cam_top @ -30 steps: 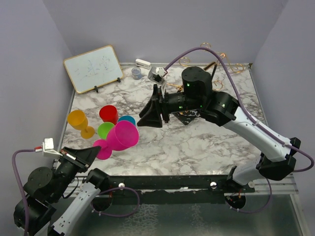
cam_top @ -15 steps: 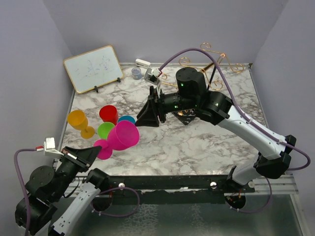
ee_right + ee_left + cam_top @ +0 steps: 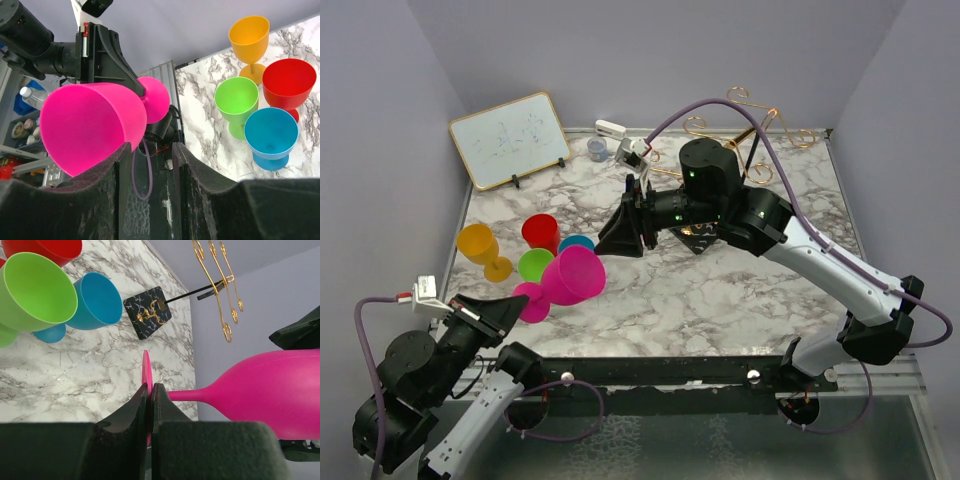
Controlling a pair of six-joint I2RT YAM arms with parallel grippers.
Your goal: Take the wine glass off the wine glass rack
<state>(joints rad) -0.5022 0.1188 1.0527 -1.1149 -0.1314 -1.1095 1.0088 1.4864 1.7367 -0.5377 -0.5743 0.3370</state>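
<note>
Wine glass (image 3: 572, 275), pink, sideways, foot pinched in left pincer (image 3: 149, 392)

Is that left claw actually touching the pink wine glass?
Touching. The left wrist view shows the left claw pinched shut on the thin foot of the pink wine glass.

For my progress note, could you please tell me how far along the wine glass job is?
Done: the pink wine glass is off the wine glass rack, far from its gold arms. In hand: the left gripper is shut on the glass's foot, holding it sideways; the right gripper stands open facing the bowl. Left: probably passing it to the right gripper, then setting it down.
</note>
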